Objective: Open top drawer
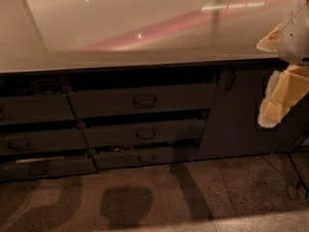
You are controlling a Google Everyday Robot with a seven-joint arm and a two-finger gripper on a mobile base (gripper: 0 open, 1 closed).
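The top drawer (183, 98) is the widest dark grey front, just under the countertop in the middle of the view. Its small dark handle (144, 100) sits at the centre of the front. A dark gap runs above the front. My gripper (282, 93) shows as white and yellow parts at the right edge, partly cut off. It is well to the right of the drawer handle and level with it, in front of a cabinet door, touching nothing I can see.
Two slimmer drawer fronts (145, 133) (145, 157) lie below the top drawer. Shorter fronts stack on the left (36, 108), the lowest with a pale strip (38, 159). A cabinet door (236, 120) stands on the right. The glossy countertop (120, 28) overhangs; the speckled floor (193, 197) carries shadows.
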